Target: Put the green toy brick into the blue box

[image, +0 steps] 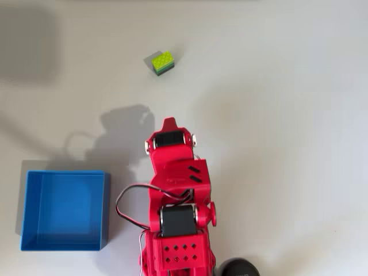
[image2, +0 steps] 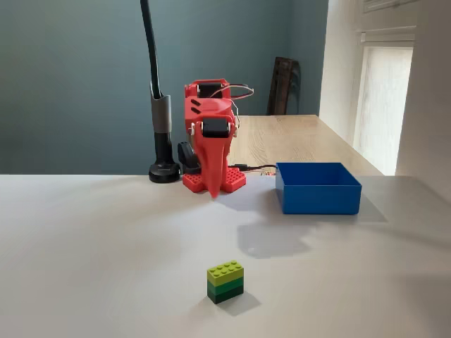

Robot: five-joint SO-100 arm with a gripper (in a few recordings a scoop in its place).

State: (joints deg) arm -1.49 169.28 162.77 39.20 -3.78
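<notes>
The pale grey table (image: 287, 115) carries everything; taking the square, shallow, bright blue plastic box (image: 64, 245) as landmark, my red printed arm (image: 178, 195) stands just beside it, to its right in the overhead view, folded back over its base; the box lies open with nothing in it. My gripper (image2: 212, 184) hangs as one red taper pointing down at the table in the fixed view, fingers drawn together as far as I can judge, and clamped on nothing. The small lime-green studded plastic brick (image: 162, 62) with darker green sides sits well apart from the box, up and to the right of it in the overhead view (alone on bare table); from my gripper it lies nearly straight ahead, a shade toward the box side. Its long axis sits skewed to my line of reach; I judge the coming move to be a forward stretch with some wrist roll, jaws parted first.
</notes>
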